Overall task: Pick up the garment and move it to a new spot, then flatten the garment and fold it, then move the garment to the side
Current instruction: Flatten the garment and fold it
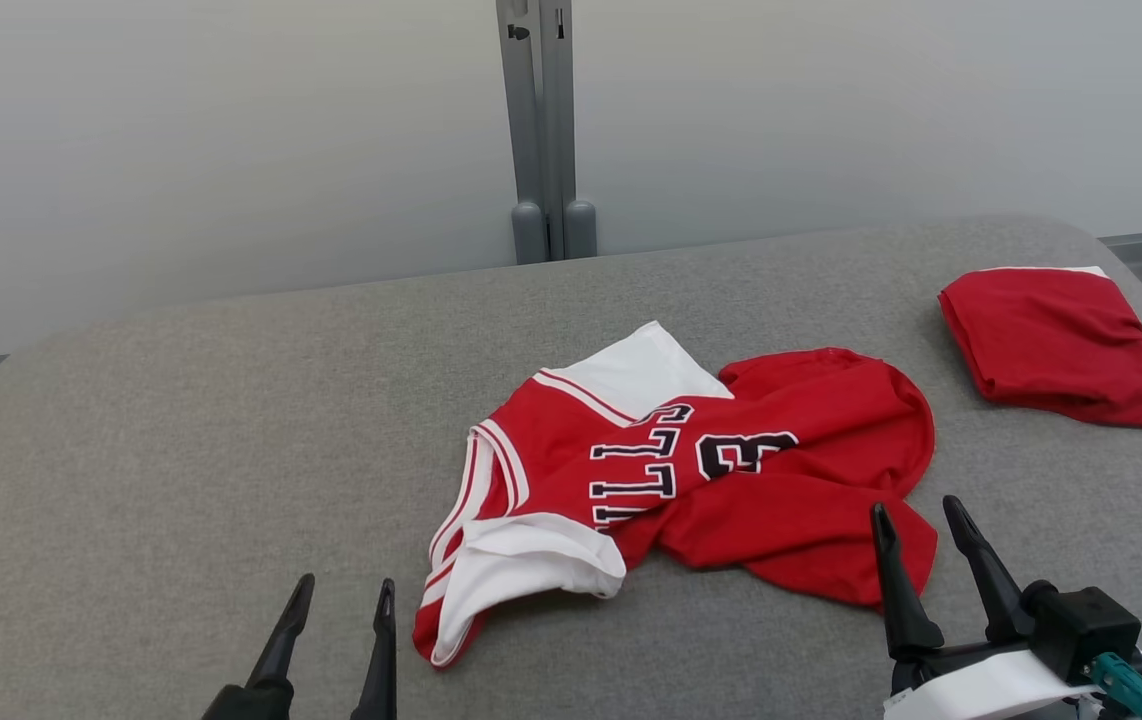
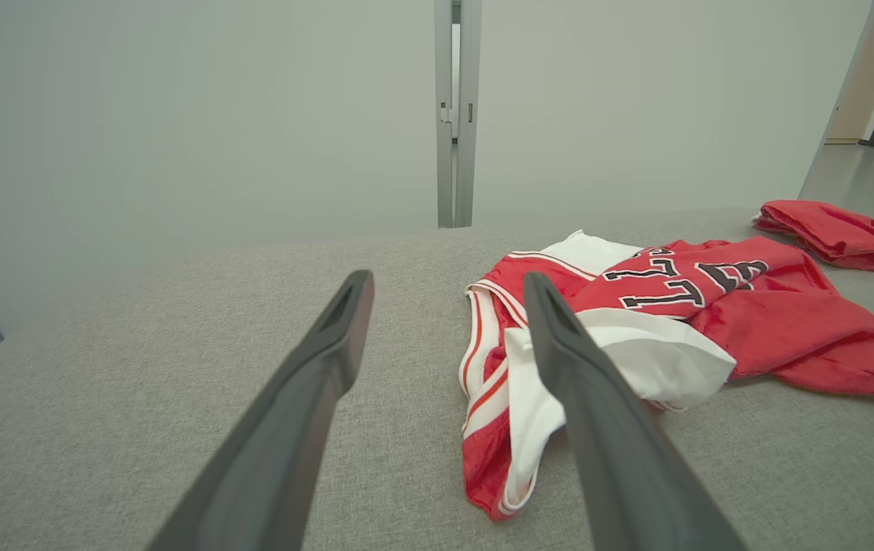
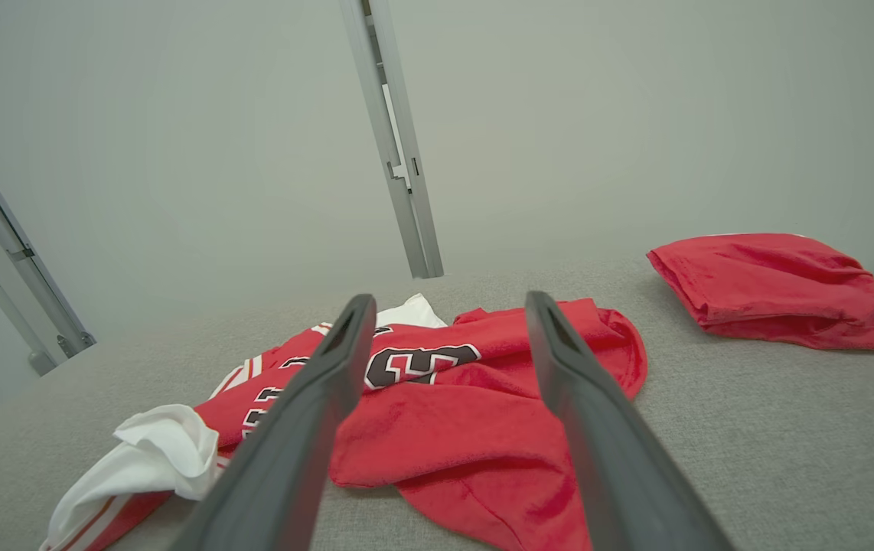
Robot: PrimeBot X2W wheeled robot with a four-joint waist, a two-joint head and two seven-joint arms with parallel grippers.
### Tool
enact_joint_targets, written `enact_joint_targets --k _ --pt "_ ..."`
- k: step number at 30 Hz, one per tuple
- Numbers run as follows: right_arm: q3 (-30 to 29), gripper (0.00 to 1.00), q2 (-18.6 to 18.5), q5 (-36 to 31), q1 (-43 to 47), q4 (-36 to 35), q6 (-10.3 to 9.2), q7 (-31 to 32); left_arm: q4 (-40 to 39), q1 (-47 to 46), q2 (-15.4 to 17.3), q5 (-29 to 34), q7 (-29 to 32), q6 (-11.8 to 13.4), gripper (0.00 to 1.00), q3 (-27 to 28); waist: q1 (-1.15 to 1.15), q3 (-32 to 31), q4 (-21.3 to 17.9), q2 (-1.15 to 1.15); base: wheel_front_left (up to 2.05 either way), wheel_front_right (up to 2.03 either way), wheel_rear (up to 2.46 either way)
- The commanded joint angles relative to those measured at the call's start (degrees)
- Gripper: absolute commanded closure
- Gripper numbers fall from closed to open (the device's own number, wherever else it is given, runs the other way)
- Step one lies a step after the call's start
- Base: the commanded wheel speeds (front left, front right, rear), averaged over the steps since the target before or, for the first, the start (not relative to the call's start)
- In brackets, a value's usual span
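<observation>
- At near edge of table (image 1: pixel 181 450): left gripper (image 1: pixel 346 582) & right gripper (image 1: pixel 915 505) both spread wide, holding nothing.
- Right tips hover near the red hem of the jersey (image 1: pixel 691 470); left is just beside its white end.
- Jersey lies crumpled mid-table, not flat.
- Folded red cloth (image 1: pixel 1051 340) sits far right.
- Est.: pick-up, flatten, fold & shift aside all left to do.

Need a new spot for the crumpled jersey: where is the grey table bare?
Widest bare stretch: the grey table left of the jersey, to its left edge. A narrower strip lies between the jersey and the grey post. Crowded at right, around the folded red garment.
</observation>
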Motion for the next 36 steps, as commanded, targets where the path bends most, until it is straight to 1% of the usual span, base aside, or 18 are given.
enact_joint_targets --k 1,8,11,15,18,20,23,26,29,32,36 --pt "0.07 0.0 -0.34 -0.17 0.17 0.07 -0.02 -0.01 0.95 -1.32 0.02 0.39 0.0 -0.16 0.0 -0.46 0.0 0.22 -0.34 0.0 0.0 0.0 0.0" --pt "0.55 0.0 -0.7 -0.33 -0.67 0.06 -0.02 -0.01 8.02 -5.76 0.05 -1.05 0.0 -0.85 0.0 -3.82 0.0 1.87 -1.09 0.0 0.0 0.0 0.0" --pt "0.91 0.0 -0.9 -0.5 -1.3 0.11 -0.02 -0.01 12.57 -9.21 0.05 -0.5 0.0 -1.16 0.0 -5.96 0.0 3.25 -1.26 0.0 0.0 0.0 0.0" --pt "1.19 0.0 -1.36 -0.71 -1.73 0.03 -0.02 -0.01 19.44 -14.18 0.07 -1.94 0.01 -1.45 0.0 -8.31 0.0 5.0 -1.3 0.0 0.0 0.0 0.0" --pt "1.57 0.0 -1.79 -0.77 -2.02 0.18 -0.02 -0.01 23.9 -17.75 0.09 -2.48 0.0 -0.61 0.0 -9.66 0.0 6.13 -1.46 0.0 0.0 0.0 0.0" --pt "1.71 0.0 -2.01 -0.76 -2.52 0.15 -0.02 -0.01 27.13 -20.0 0.09 -4.36 0.03 -0.4 0.0 -10.53 0.0 6.86 -1.62 0.0 0.0 0.0 0.0" --pt "1.98 0.0 -2.17 -0.8 -3.26 -0.04 -0.02 -0.01 30.71 -23.14 0.09 -6.5 0.51 0.57 0.0 -11.45 0.0 8.2 -1.92 0.0 0.0 0.0 0.0" --pt "2.23 0.0 -2.29 -0.89 -4.05 -0.08 -0.02 -0.01 33.97 -25.9 0.11 -7.89 0.66 1.9 0.0 -11.78 0.0 9.3 -2.19 0.0 0.0 0.0 0.0" --pt "2.26 0.0 -2.3 -0.97 -4.52 -0.09 -0.02 -0.01 35.94 -27.91 0.11 -9.23 0.47 2.6 0.0 -11.9 0.0 9.99 -2.28 0.0 0.0 0.0 0.0" --pt "2.08 0.0 -2.26 -0.96 -4.87 -0.12 -0.02 -0.01 37.8 -29.45 0.11 -10.0 0.38 2.68 0.0 -12.08 0.0 10.31 -2.3 0.0 0.0 0.0 0.0" --pt "1.92 0.0 -2.13 -0.97 -4.98 0.12 -0.02 -0.01 39.51 -30.79 0.11 -10.88 0.27 1.2 0.0 -13.45 0.0 10.32 -2.33 0.0 0.0 0.0 0.0"
